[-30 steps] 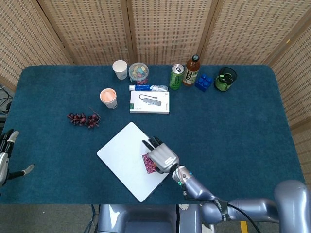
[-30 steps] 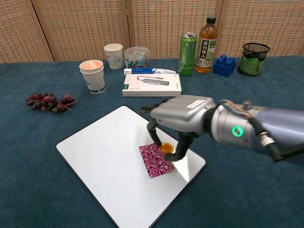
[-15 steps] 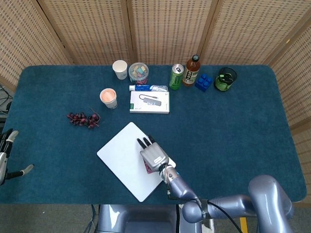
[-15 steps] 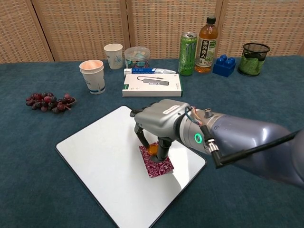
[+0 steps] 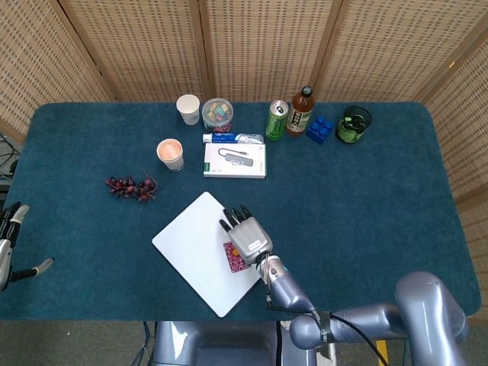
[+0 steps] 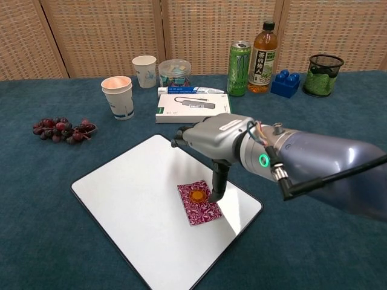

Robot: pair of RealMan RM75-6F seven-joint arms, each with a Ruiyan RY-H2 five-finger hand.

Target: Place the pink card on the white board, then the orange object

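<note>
Your right hand (image 6: 214,142) hangs over the white board (image 6: 130,205), palm down, with its fingers spread and nothing in them. One finger (image 6: 216,184) points straight down, its tip just beside the orange object (image 6: 196,196); whether it touches is hard to tell. From the head view, that same hand (image 5: 245,233) covers the far part of the pink card (image 5: 235,258), fingers fanned toward the back of the table.

The pink card (image 6: 199,202) lies flat on the board, near its right corner, patterned side up. The orange object, a small round disc, sits on top of the card, close to the card's middle. Both are on the board, which lies at an angle on the blue table (image 6: 314,241) in front of you.

Your left hand (image 5: 9,242) shows only at the left edge of the head view, off the table, well apart from everything. Its fingers look apart and hold nothing.

Further back, a bunch of grapes (image 6: 60,129) lies on the left. A stack of paper cups (image 6: 118,96) stands behind it, and a single white cup (image 6: 144,70) beyond. A flat white box (image 6: 192,109) rests behind the board, with a tube (image 6: 184,91) and a clear tub (image 6: 174,71) behind it. To the right stand a green can (image 6: 239,60), a tea bottle (image 6: 262,57), a blue brick (image 6: 285,83) and a mesh pen holder (image 6: 320,74).
</note>
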